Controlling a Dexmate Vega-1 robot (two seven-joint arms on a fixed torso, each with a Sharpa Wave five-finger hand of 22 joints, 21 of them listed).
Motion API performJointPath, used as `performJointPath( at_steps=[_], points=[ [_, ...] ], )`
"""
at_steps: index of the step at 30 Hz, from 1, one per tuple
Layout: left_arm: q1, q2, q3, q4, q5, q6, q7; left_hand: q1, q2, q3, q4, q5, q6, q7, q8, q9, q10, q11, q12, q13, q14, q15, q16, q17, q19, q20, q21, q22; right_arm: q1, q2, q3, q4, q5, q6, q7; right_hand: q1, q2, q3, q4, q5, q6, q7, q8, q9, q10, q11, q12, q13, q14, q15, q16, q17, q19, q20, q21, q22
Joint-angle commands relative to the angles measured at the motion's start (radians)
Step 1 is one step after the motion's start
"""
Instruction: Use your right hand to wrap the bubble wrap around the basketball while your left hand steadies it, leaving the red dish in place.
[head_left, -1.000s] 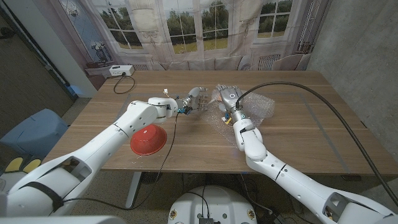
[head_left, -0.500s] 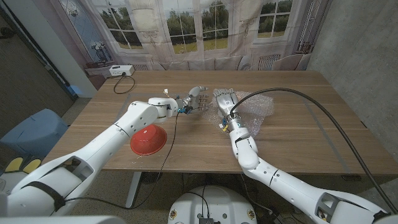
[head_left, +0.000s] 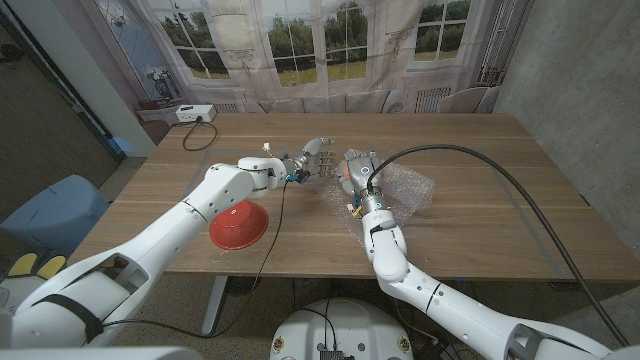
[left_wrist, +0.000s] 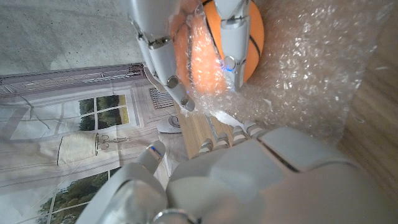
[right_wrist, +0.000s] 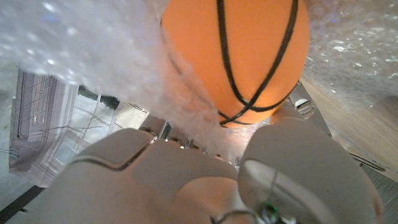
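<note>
Fingers (left_wrist: 163, 59) of the right hand (head_left: 358, 168) lie over the basketball (left_wrist: 214, 43) with bubble wrap (head_left: 400, 190) caught beneath them, clamped on ball and wrap together, as the left wrist view shows. In the right wrist view the orange ball (right_wrist: 239, 53) sits just beyond that hand (right_wrist: 205, 180), with wrap (right_wrist: 74, 50) draped down one side of it. The left hand (head_left: 312, 160) stands just to the picture's left of the bundle at the centre of the head view, fingers apart and reaching toward it; whether they touch it I cannot tell. In its own wrist view the left hand (left_wrist: 249, 180) shows its palm in the lower part of the frame, holding nothing.

The bench (head_left: 200, 185) is brown wood with a long grain, filling the middle of the head view. Behind it, across the top of the frame, hangs a backdrop (head_left: 300, 45) printed with windows and greenery. A white box (head_left: 188, 113) with a cable sits at the bench's upper left corner. A blue seat (head_left: 50, 212) stands at the left edge. A thick black cable (head_left: 520, 190) arcs over the right side.

The red dish (head_left: 237, 224) sits at lower left near the bench's front edge, beside the left arm and well apart from the ball; nothing shows in it.
</note>
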Motion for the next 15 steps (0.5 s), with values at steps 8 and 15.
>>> performJointPath(
  at_steps=[8,15],
  points=[
    [0.009,0.007,-0.002,-0.015,-0.011,-0.009,-0.008,-0.007,0.092,-0.006,-0.001,0.01,-0.309,-0.002,0.004,0.001,-0.39,-0.004,0.005,0.0,-0.412,-0.006,0.004,0.001,-0.291,-0.002,0.009,0.003,-0.069,0.058,-0.076,0.166,-0.064,-0.086,-0.293,0.253,-0.007,0.066,-0.166,0.106,-0.141,-0.053,-0.045,0.009,-0.231,-0.029,-0.072,0.013,-0.273,0.018,-0.011,-0.047,-0.174,0.031,-0.115,-0.001],
    [0.009,0.01,-0.002,-0.016,-0.011,-0.01,-0.008,-0.007,0.093,-0.009,-0.001,0.011,-0.309,-0.004,0.004,0.001,-0.391,-0.004,0.005,0.0,-0.413,-0.006,0.004,0.001,-0.291,-0.003,0.01,0.003,-0.062,0.03,-0.074,0.132,-0.036,-0.066,-0.295,0.151,-0.04,-0.017,-0.111,0.125,-0.323,-0.034,-0.056,0.007,-0.402,0.032,-0.119,0.031,-0.472,0.101,-0.007,-0.058,-0.322,0.103,-0.219,0.0]
  ],
)
